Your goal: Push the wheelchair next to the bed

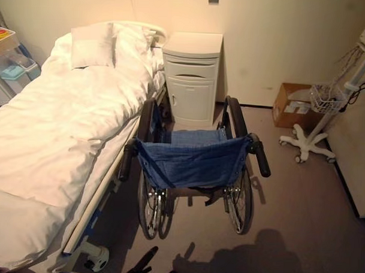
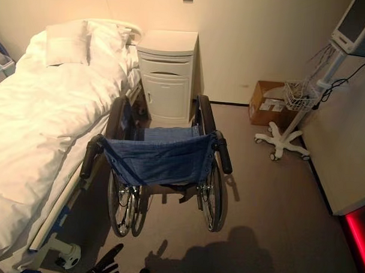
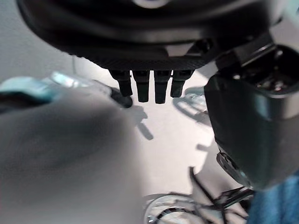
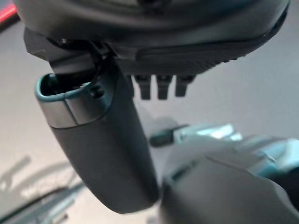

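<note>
Left hand (image 1: 143, 264) showing at 6 o'clock of the head view, fingers straight and relaxed, pointing up toward 12, gripping nothing. In its wrist view, fingers (image 3: 142, 88) hanging straight in a row over the floor, wheel spokes of the wheelchair visible past them. Right hand (image 4: 159, 56) showing in its own wrist cam, fingers straight too, thumb (image 4: 100, 149) sticking out beside them, empty, nothing pinched.

Wheelchair (image 1: 193, 161) sitting at centre, well apart from both hands, back turned to the robot. Blue sling backrest (image 1: 191, 158) sagging between two black push handles: left handle (image 1: 127, 161) at 9 o'clock of the seat, right handle (image 1: 261, 158) at 3. Neither handle being touched. Big wheels (image 1: 149, 210) standing on the floor at 6 o'clock of the seat.

Bed (image 1: 56, 144) lying at 9 o'clock of the chair, white sheets, pillow (image 1: 93, 45) up at the head end, approx 11 o'clock. Chair's left side just beside the bed rail, left handle near the mattress edge; touching or not, can't tell.

White bedside cabinet (image 1: 191, 77) standing at 12 o'clock of the chair, against the wall, just beside the bed head. Cardboard box (image 1: 291, 104) resting at 2 o'clock by the wall. Wheeled stand (image 1: 308, 141) w/ wire basket (image 1: 326, 98) standing at 3 o'clock, near the box.
</note>
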`<state>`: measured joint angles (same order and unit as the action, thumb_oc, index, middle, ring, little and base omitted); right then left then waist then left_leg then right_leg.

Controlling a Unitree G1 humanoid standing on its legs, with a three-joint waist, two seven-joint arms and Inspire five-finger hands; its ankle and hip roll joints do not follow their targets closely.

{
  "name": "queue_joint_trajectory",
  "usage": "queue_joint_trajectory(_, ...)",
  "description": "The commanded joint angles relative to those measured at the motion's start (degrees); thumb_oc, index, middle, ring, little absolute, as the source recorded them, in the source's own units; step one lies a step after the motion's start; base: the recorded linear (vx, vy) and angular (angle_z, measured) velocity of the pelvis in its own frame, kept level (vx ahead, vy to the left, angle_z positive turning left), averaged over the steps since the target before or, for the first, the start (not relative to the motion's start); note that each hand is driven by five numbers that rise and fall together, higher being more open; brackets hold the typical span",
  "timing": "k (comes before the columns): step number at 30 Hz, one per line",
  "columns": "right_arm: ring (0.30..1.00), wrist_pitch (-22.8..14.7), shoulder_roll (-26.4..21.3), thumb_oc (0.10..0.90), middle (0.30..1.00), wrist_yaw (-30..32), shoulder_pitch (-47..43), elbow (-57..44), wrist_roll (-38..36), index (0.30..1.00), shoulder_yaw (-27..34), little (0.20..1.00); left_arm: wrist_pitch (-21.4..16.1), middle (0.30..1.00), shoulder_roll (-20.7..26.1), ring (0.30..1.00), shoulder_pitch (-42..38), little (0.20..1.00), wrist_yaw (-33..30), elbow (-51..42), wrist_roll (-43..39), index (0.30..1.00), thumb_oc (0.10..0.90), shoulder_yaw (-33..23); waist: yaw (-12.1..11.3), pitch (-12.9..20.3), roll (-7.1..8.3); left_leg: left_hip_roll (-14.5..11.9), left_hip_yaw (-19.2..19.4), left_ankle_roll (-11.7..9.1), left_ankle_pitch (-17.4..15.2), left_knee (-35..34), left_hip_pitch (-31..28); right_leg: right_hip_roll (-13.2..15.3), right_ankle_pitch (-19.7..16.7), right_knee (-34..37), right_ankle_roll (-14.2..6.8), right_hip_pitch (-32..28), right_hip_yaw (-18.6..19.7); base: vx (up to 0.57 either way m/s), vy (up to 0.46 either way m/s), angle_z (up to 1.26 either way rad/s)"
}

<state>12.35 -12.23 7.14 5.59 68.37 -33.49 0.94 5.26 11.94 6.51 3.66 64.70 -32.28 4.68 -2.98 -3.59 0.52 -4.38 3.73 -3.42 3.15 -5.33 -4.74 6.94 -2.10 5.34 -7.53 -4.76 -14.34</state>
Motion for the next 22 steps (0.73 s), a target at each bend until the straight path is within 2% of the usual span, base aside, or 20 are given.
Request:
queue_joint_trajectory(1,0.9,0.6,0.5,0.8,0.9,-4.4,-2.3,2.7,5.4,0.9,-4.1,0.9,-0.1,0.9,-1.0,0.9,-2.8,0.9,0.5,3.5,2.0,0.9,0.8,0.7,0.1,-0.6,0.14,2.6,0.1,0.8,-1.2,0.3,0.9,-1.2,-1.5,-0.4,0.9,-1.1,-0.4,0.0,0.0,0.0)
queue_joint_trajectory(3,0.9,1.0,1.3,0.8,0.9,-6.7,-2.4,2.8,8.6,0.9,-5.9,0.9,0.8,0.9,-1.5,0.9,-3.6,0.9,0.3,4.9,2.6,0.9,0.8,1.8,0.5,-0.2,0.27,2.6,0.5,1.1,-1.4,0.3,0.8,-1.3,-1.5,-0.4,1.0,-1.0,0.2,0.0,0.0,0.0)
queue_joint_trajectory(4,0.9,1.4,1.4,0.8,0.9,-8.3,-2.4,2.2,10.6,0.9,-7.7,0.9,2.7,0.9,-1.2,0.9,-4.1,0.9,0.9,5.0,2.0,0.9,0.8,2.2,0.8,0.0,0.32,2.7,0.6,1.2,-1.6,0.3,0.7,-1.2,-1.5,-0.4,1.1,-1.0,0.4,0.01,0.003,-0.06)
queue_joint_trajectory(9,0.9,1.4,1.6,0.8,0.9,-9.7,-2.3,2.4,11.1,0.9,-9.1,0.9,4.5,0.9,-1.1,0.9,-4.4,0.9,0.9,6.2,0.3,0.9,0.8,2.0,1.1,0.4,0.21,2.8,0.8,1.4,-1.8,0.3,0.6,-1.2,-1.7,-0.4,1.0,-0.8,0.9,0.01,0.005,-0.1)
queue_joint_trajectory(14,0.9,1.2,1.9,0.8,0.9,-10.5,-2.3,2.8,10.2,0.9,-8.6,0.9,5.6,0.9,-1.3,0.9,-4.6,0.9,-0.2,6.7,0.3,0.9,0.8,1.6,1.4,0.7,0.14,2.9,0.8,1.7,-2.0,0.3,0.6,-1.2,-1.7,-0.5,1.1,-0.6,1.5,0.0,0.0,0.0)
queue_joint_trajectory(22,0.9,0.7,2.7,0.8,0.9,-9.7,-2.1,2.7,10.9,0.9,-9.1,0.9,4.9,0.9,-2.0,0.9,-4.2,0.9,-1.4,6.6,-1.3,0.9,0.8,1.5,1.1,0.9,0.12,3.1,0.2,1.9,-1.9,0.3,0.8,-1.2,-1.8,-0.6,1.0,-0.5,1.6,0.0,0.0,0.0)
